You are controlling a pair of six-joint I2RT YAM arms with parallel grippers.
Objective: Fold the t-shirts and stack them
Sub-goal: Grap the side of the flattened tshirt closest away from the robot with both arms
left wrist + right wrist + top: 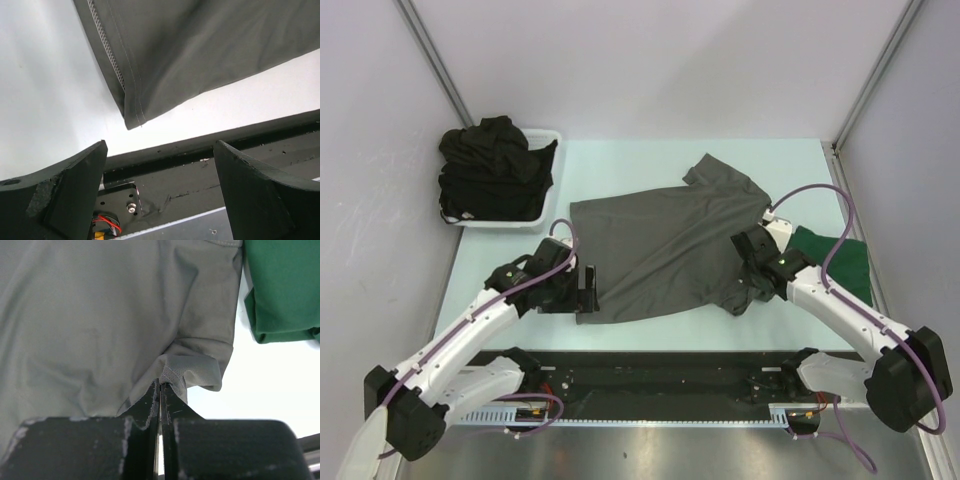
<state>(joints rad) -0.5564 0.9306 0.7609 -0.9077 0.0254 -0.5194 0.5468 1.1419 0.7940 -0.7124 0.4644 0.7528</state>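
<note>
A charcoal grey t-shirt (pixel 665 245) lies spread across the middle of the table. Its lower left hem corner (pixel 131 120) sits just beyond my left gripper (pixel 160 146), whose jaws stand wide apart with nothing between them. In the top view that left gripper (pixel 586 287) is at the shirt's near left corner. My right gripper (pixel 160 383) is shut on a bunched fold of the grey t-shirt's near right edge (pixel 192 371). It shows in the top view as the right gripper (pixel 748 290). A folded dark green t-shirt (pixel 840 262) lies at the right.
A white basket (pixel 548 137) at the back left holds a heap of black t-shirts (pixel 495 170). A black rail (pixel 670 375) with the arm bases runs along the near table edge. Grey walls close in left and right.
</note>
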